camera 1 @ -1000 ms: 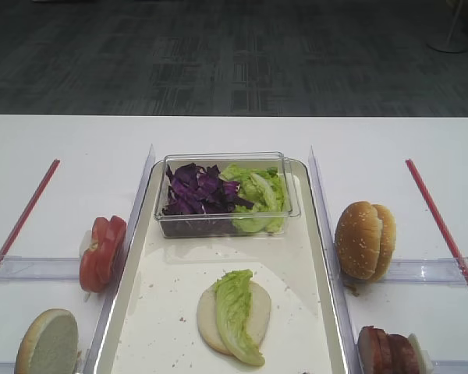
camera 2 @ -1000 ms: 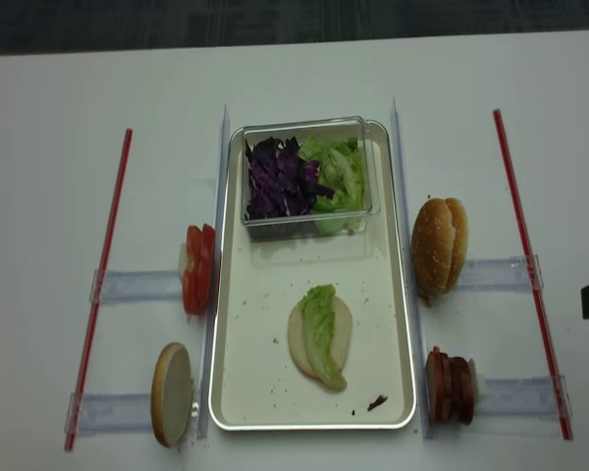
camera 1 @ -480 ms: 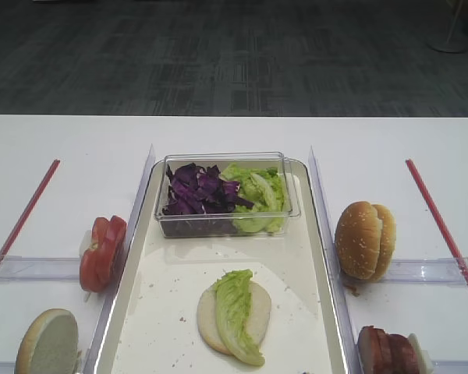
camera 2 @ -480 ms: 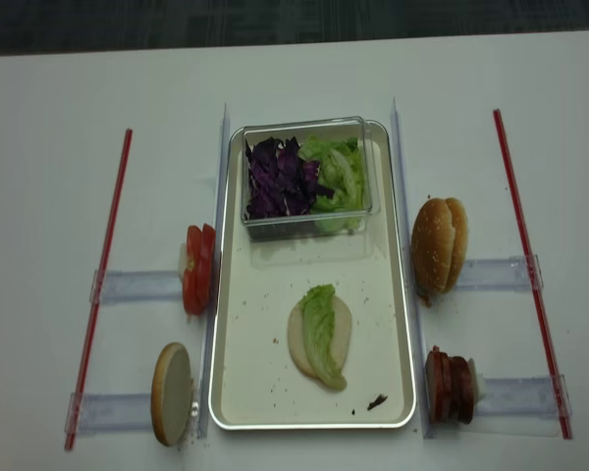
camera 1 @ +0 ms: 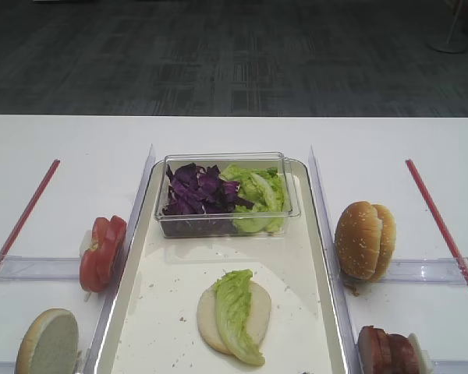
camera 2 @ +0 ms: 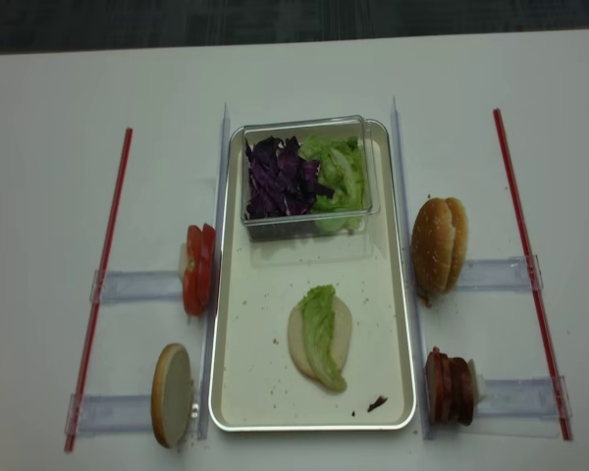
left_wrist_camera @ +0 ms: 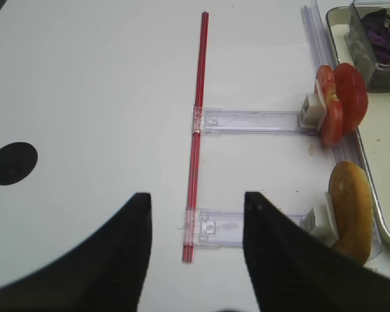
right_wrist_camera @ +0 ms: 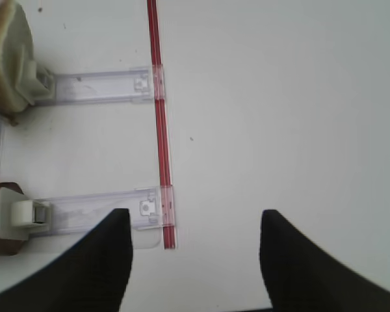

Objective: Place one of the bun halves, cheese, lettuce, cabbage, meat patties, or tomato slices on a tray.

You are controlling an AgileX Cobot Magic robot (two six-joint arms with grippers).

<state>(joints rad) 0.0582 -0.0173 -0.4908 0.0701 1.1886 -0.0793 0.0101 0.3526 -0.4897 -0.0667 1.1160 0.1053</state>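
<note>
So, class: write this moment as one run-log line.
tray: bun half with lettuce on top | left gripper: open, empty | right gripper: open, empty | meat patties: untouched

Tray [camera 1: 321,234]: near end cut by the bottom edge in the exterior high view.
Meat patties [camera 1: 388,350]: lower part cut off.
Dark speck on tray [camera 2: 377,402]: too small to identify.
Bun half under lettuce [camera 2: 342,329]: middle hidden by the leaf [camera 2: 321,334].

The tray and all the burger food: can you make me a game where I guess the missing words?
1. The lettuce lies on top of a flat ____ half.
2. The clear tub holds purple cabbage beside ____ leaves.
3. The tomato slices stand outside the tray, on its ____ side.
4. The meat patties stand on the tray's ____ side.

Missing words: bun; green; left; right
</note>
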